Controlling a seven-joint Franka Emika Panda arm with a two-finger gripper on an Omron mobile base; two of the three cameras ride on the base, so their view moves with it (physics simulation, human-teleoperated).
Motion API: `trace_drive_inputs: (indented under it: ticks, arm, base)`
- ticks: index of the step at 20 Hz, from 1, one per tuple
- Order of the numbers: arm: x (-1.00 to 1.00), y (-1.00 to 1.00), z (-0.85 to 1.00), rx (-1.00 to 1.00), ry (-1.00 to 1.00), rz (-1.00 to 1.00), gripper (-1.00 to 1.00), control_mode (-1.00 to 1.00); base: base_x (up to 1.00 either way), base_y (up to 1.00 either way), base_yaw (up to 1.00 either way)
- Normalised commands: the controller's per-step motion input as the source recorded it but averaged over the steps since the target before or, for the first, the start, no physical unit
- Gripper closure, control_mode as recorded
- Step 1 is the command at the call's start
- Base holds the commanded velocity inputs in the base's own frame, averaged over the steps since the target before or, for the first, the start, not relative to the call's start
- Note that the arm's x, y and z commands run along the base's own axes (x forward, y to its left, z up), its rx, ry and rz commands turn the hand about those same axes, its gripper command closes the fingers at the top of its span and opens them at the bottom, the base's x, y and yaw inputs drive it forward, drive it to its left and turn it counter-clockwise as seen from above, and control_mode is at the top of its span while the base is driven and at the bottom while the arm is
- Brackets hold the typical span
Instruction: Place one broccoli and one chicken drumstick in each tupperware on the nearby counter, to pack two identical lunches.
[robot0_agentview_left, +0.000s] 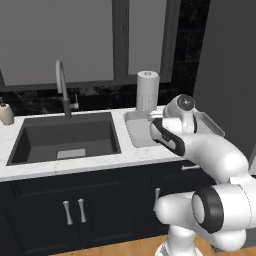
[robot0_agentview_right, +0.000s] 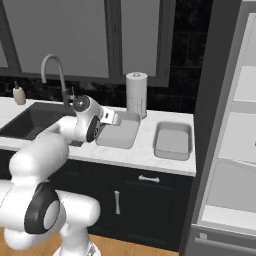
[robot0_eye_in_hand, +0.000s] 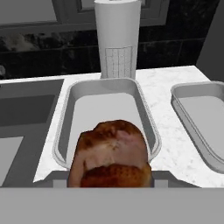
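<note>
My gripper (robot0_agentview_right: 111, 118) is shut on a reddish-brown chicken drumstick (robot0_eye_in_hand: 111, 153), which hides the fingertips in the hand view. It hovers at the near end of the left tupperware (robot0_eye_in_hand: 105, 107), a light-grey tray on the white counter (robot0_eye_in_hand: 166, 113) beside the sink. The second tupperware (robot0_eye_in_hand: 199, 116) lies to its right. Both trays, left (robot0_agentview_right: 120, 135) and right (robot0_agentview_right: 172, 141), show bare floors. In the left base view my arm covers part of the left tray (robot0_agentview_left: 137, 131). The broccoli is out of view.
A paper towel roll (robot0_agentview_right: 136, 92) stands just behind the left tray. The dark sink basin (robot0_agentview_left: 65, 137) with its faucet (robot0_agentview_left: 62, 87) lies to the left, a soap bottle (robot0_agentview_left: 6, 113) beyond it. An open fridge (robot0_agentview_right: 235, 150) stands at the right.
</note>
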Motion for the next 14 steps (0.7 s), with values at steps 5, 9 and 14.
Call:
trace_drive_inputs:
  ticks: [5, 9, 14]
  arm:
    - [0.68, 0.00, -0.40, 0.00, 0.02, 0.00, 1.00, -1.00]
    - [0.62, 0.00, -0.34, 0.00, 0.01, 0.00, 1.00, -1.00]
    - [0.70, 0.03, -0.32, 0.00, 0.02, 0.02, -1.00, -1.00]
  base:
    - [0.00, 0.00, 0.00]
    - [0.00, 0.00, 0.00]
    - [0.00, 0.00, 0.00]
